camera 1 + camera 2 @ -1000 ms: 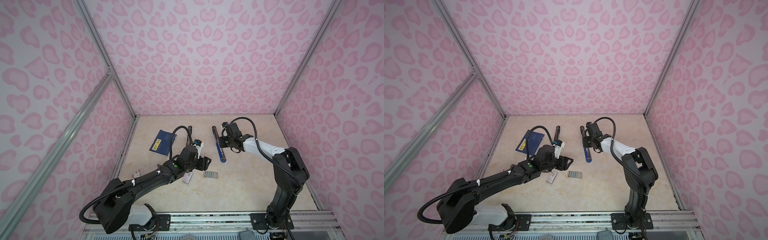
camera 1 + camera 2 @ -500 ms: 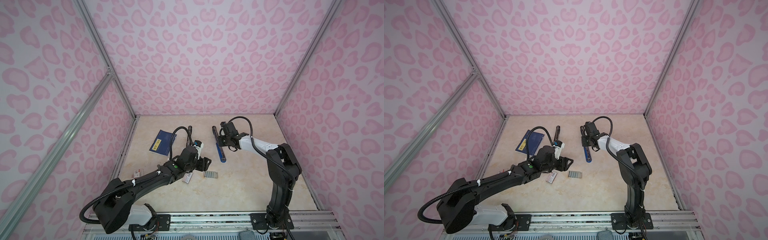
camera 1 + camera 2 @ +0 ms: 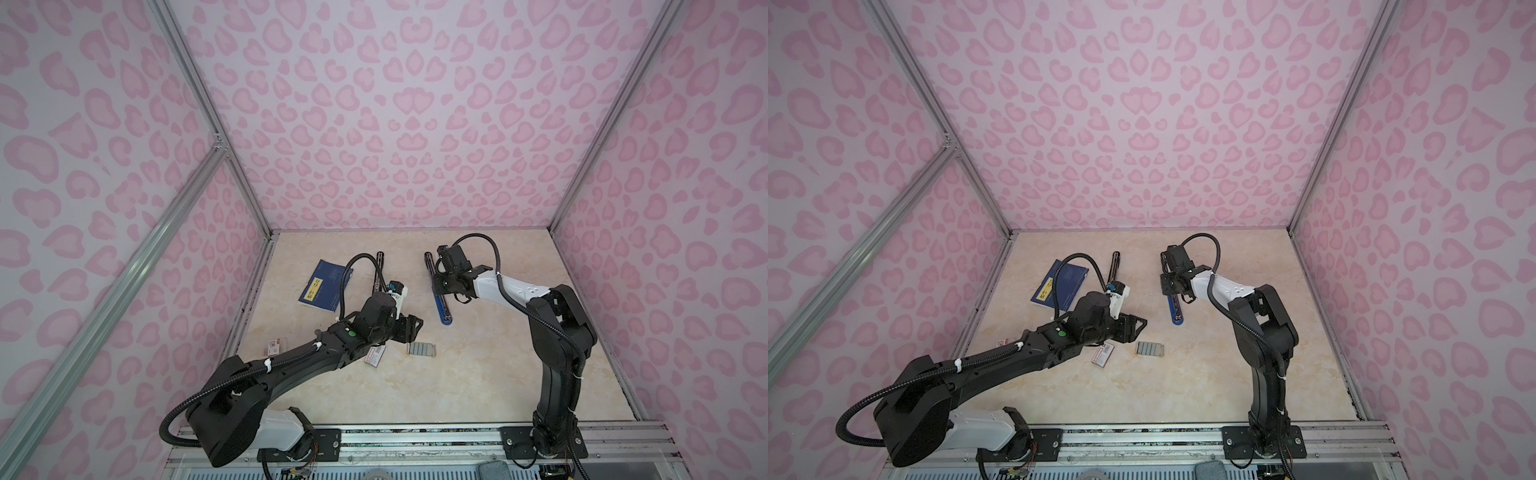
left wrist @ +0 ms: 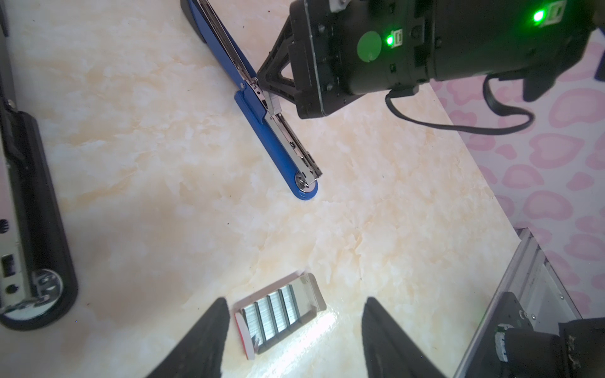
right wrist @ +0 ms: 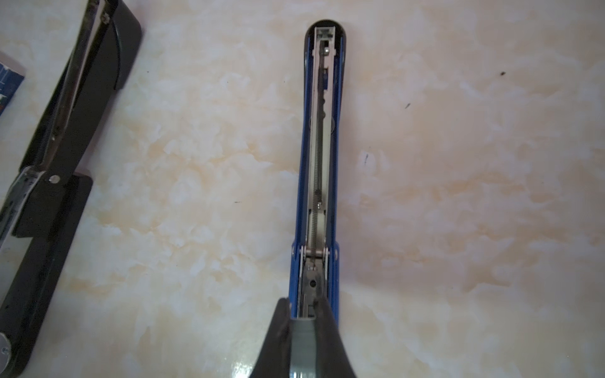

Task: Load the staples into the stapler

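Observation:
The blue stapler (image 3: 444, 309) (image 3: 1177, 311) lies opened flat mid-table, its metal channel (image 5: 319, 147) facing up. My right gripper (image 5: 302, 306) (image 3: 442, 286) (image 3: 1173, 286) is shut on a grey strip of staples (image 5: 302, 347), held low over the stapler's hinge (image 4: 258, 88). More staples (image 4: 278, 312) (image 3: 422, 350) (image 3: 1149, 349) lie side by side in a small open tray. My left gripper (image 4: 296, 304) (image 3: 413, 328) (image 3: 1138, 324) hovers open over that tray, a finger on either side, touching nothing.
A black stapler (image 3: 379, 270) (image 3: 1114, 268) (image 4: 32, 212) (image 5: 59, 131) lies open beside a blue booklet (image 3: 326, 284) (image 3: 1061, 284). A red-and-white box (image 3: 374, 356) (image 3: 1103, 356) sits under the left arm, and another small box (image 3: 277, 343) near the left wall.
The right arm's elbow has swung inward while its gripper edged slightly toward the back along the blue stapler. The left arm has hardly moved.

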`<state>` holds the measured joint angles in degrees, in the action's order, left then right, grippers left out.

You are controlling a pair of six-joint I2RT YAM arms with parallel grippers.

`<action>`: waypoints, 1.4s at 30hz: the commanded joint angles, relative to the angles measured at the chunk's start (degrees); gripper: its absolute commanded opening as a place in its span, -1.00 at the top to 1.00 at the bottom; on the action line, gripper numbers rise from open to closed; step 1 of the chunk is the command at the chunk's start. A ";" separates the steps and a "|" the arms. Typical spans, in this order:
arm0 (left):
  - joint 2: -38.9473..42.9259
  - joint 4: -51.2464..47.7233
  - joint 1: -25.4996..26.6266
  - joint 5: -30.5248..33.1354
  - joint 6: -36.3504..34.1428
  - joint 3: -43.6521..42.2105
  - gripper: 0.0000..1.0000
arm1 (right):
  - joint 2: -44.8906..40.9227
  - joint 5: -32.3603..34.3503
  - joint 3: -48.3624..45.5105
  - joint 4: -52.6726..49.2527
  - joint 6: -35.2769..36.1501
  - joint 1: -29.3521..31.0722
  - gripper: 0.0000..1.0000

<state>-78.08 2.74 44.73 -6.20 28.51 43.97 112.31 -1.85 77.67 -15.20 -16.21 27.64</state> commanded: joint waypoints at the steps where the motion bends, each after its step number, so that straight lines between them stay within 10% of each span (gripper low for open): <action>1: 0.01 0.94 -0.06 -0.06 0.23 0.13 -0.34 | 0.71 1.21 0.16 -0.45 0.74 0.13 0.80; 42: 1.93 0.93 0.71 0.58 1.65 -1.95 -0.32 | 1.66 -0.20 0.99 -1.37 2.08 1.05 0.39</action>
<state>-76.58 2.87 45.45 -6.00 29.98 42.19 113.08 -1.39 78.35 -15.84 -14.72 28.75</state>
